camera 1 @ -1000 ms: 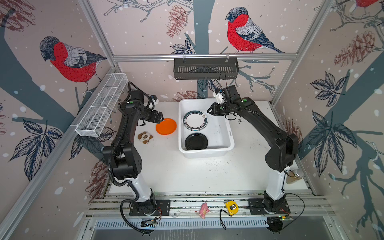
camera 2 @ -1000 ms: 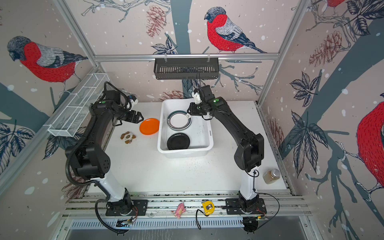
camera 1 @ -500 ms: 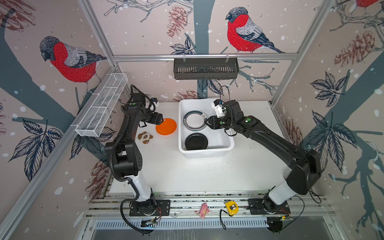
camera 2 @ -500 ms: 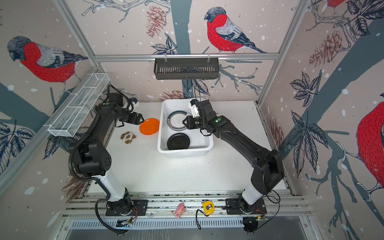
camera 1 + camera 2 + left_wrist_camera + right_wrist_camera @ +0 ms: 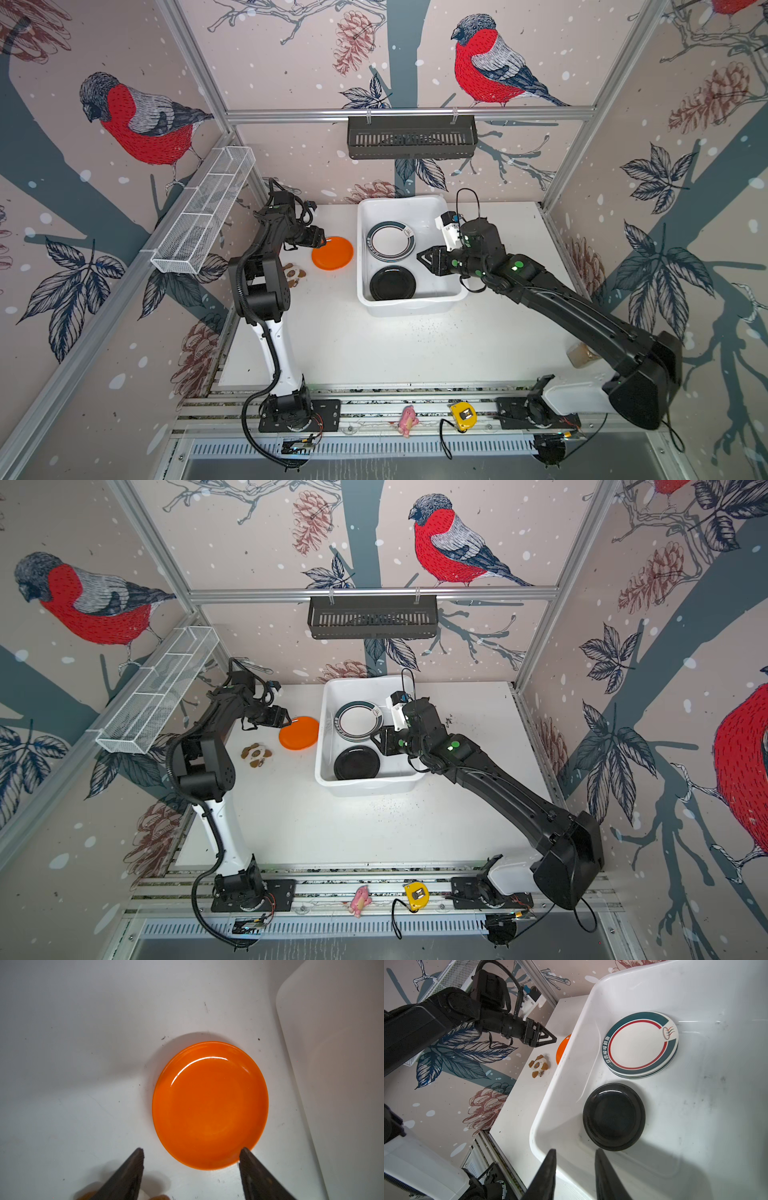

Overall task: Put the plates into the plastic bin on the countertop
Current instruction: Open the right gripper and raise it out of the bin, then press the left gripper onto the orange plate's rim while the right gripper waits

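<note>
Btwn bird-print walls (image 5: 291, 62), white countertop (image 5: 374, 349) w/ dark specks.

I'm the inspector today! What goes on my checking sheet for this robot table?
Surface: white countertop, dark specks.
Job's things: orange plate on the countertop beside the bin; black plate and stacked banded plates inside it.
Clutter: brown toy, jar, pink toy, yellow tape measure.
Grippers: left gripper open at the orange plate's edge; right gripper open, empty, over the bin.
Cables: black cable looping beside the left arm.
Surroundings: bird wallpaper, black basket, wire tray.
</note>
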Robot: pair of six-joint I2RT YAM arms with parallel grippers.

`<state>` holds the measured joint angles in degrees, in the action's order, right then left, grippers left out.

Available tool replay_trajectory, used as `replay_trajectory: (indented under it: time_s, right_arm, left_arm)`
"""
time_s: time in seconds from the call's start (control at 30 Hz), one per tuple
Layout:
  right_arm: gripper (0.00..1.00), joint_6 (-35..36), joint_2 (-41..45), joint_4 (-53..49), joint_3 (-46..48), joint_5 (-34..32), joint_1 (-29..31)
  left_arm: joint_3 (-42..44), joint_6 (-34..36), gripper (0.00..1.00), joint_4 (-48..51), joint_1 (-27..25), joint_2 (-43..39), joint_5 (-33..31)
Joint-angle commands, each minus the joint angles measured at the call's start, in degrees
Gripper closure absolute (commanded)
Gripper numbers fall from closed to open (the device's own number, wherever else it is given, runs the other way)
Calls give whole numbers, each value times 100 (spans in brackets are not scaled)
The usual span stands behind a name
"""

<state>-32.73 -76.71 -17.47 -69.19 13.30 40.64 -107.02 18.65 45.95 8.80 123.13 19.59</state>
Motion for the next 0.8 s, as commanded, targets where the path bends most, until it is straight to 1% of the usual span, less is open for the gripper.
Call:
replay_trajectory:
  time_s: [0.0,0.13,0.17,0.27,0.4,0.63,0.77]
  right_arm:
    - [66,-253,186,305,191,-208,55]
    - [66,-404,421,453,488,-293,75]
    - [66,-440,463,502,572,-293,75]
    - [66,-510,466,578,700,-302,75]
    - [66,-547,464,630,740,-293,75]
    - [66,-534,350,719,727,-240,65]
    - [66,-524,255,769,720,-206,58]
  left_arm:
    - [-362,-71,30,13,118,314,327]
    - [-873,-33,34,265,198,750,554]
    - [-968,-29,36,306,222,837,632]
    - [-1065,-12,39,371,250,987,809]
    - [-993,182,39,414,263,1051,963]
    - [-847,93,38,301,350,1086,943]
    - [-821,154,37,369,395,1177,983]
